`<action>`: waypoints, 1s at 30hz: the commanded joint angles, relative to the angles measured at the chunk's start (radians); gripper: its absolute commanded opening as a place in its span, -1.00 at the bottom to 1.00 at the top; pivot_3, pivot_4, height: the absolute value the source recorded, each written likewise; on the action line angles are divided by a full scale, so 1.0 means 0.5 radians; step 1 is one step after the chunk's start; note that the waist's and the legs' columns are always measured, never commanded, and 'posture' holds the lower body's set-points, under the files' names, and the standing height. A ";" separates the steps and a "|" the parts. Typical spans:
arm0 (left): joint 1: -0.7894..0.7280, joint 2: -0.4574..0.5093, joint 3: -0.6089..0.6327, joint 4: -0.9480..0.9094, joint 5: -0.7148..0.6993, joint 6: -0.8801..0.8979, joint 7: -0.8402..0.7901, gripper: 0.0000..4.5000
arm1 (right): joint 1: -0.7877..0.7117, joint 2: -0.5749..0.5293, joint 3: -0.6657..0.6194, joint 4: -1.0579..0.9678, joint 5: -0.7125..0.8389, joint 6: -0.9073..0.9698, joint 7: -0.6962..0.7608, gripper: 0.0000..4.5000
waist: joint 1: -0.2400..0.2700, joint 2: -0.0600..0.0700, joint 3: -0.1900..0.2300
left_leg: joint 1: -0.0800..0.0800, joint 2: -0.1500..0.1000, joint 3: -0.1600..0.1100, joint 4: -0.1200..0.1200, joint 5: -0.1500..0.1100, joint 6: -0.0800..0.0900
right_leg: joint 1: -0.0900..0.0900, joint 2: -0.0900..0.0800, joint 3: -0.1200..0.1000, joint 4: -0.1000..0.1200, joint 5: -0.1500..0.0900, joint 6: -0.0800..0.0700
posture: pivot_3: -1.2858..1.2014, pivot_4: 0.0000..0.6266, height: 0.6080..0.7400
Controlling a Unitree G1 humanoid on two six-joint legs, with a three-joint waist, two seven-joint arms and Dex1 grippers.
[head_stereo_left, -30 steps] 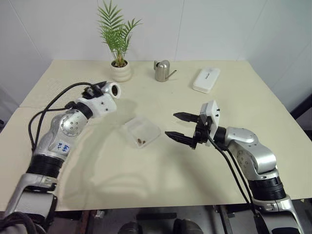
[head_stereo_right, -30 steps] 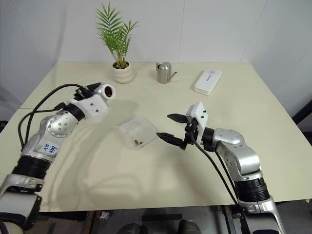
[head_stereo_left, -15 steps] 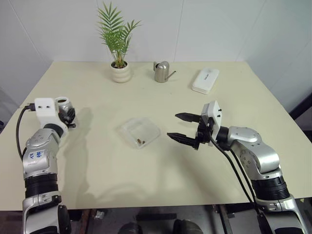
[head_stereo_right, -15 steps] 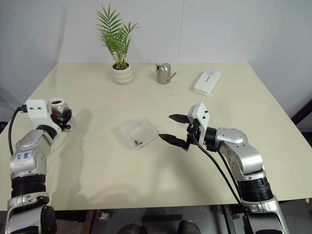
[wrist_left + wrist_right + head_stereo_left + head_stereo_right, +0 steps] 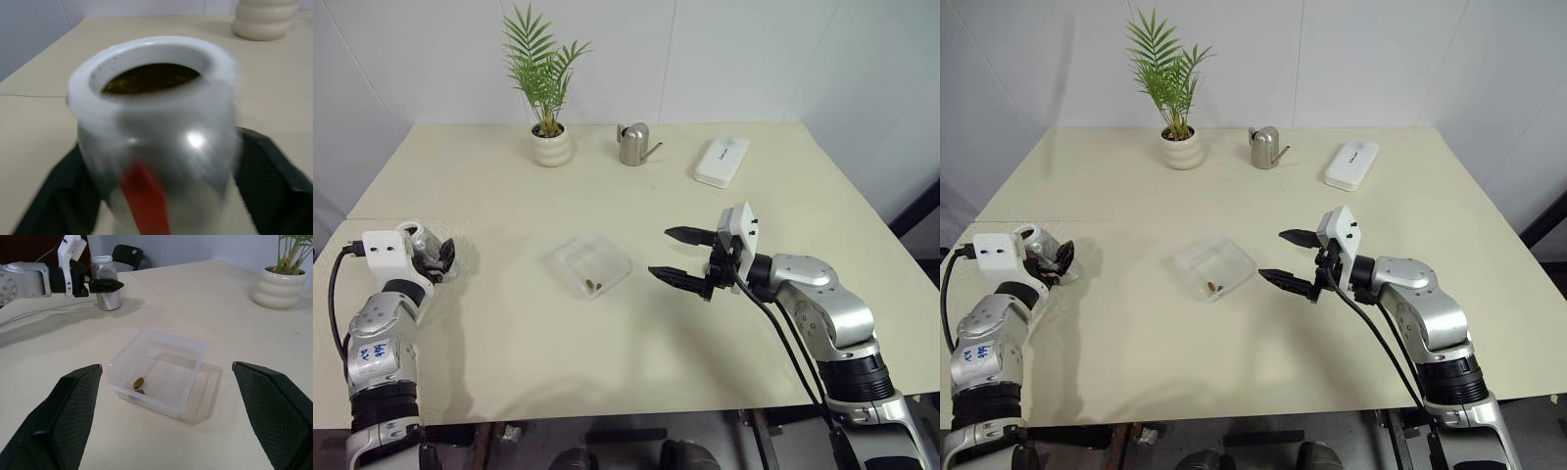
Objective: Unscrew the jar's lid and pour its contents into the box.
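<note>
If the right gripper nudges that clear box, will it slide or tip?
The box looks thin, shallow and wide, so it would probably slide rather than tip. It holds just a few brown bits, so it is likely very light and skids easily on the smooth table. Its walls may flex.

Potted palm (image 5: 548, 117), watering can (image 5: 632, 144), white device (image 5: 722, 161).

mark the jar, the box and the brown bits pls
jar (image 5: 108, 289), right wrist view, on its silver side wall.
box (image 5: 190, 348), right wrist view, on its far clear rim.
brown bits (image 5: 138, 383), right wrist view, on the upper bit inside the box.
</note>
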 commanded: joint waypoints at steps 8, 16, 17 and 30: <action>0.376 0.127 0.184 -0.329 -0.067 0.020 -0.036 0.99 | -0.056 0.004 -0.013 0.037 -0.024 -0.221 0.130 1.00 | -0.006 0.000 0.000 | 0.001 0.001 0.002 -0.003 -0.002 -0.001 | -0.001 0.000 -0.001 -0.002 0.000 -0.001 | 0.03 -0.52 1.00; 0.794 0.288 0.424 -0.539 -0.106 -0.027 -0.213 0.99 | -0.015 -0.014 -0.039 0.018 0.067 -0.253 0.277 1.00 | -0.020 0.000 0.000 | 0.001 0.005 0.002 -0.005 -0.006 -0.002 | -0.002 -0.002 -0.001 -0.006 0.001 -0.002 | 0.03 -0.52 1.00; 0.833 0.325 0.438 -0.567 -0.114 -0.037 -0.266 0.99 | -0.012 -0.025 -0.036 0.022 0.066 -0.266 0.310 1.00 | -0.018 0.000 0.000 | 0.002 0.005 0.001 -0.005 -0.006 -0.003 | -0.002 -0.003 -0.002 -0.007 0.001 -0.002 | 0.03 -0.52 1.00; 1.148 0.714 0.166 -1.081 -0.256 -0.417 -1.399 0.99 | -0.019 -0.253 -0.194 0.228 -0.016 -0.396 0.384 1.00 | -0.023 0.004 0.002 | 0.001 0.014 0.005 -0.010 -0.017 -0.007 | -0.002 -0.002 -0.003 -0.024 0.005 -0.009 | 0.03 -0.52 1.00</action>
